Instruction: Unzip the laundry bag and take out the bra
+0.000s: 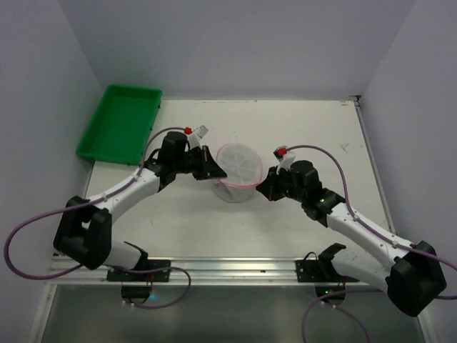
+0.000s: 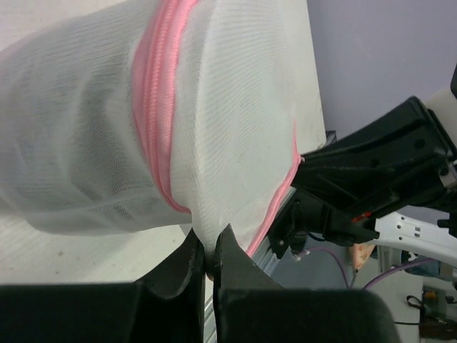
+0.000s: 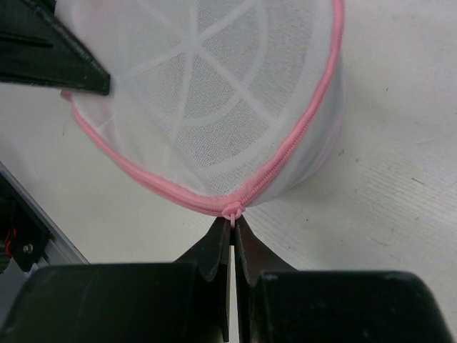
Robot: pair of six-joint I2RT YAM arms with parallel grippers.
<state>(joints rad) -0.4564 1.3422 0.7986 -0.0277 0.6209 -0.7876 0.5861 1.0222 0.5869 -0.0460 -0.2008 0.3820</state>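
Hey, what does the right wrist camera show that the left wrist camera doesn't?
Only the right wrist view: the zipper pull pinched in the right gripper, jaws shut, and the round spoked face of the laundry bag. Only the left wrist view: the left gripper, jaws shut on the bag's mesh edge. Both: the bag, its pink zipper trim and the white table.

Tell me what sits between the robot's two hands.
The round white mesh laundry bag with pink zipper trim sits between the left hand and right hand, seen in the top view; each hand is pinched shut on its edge.
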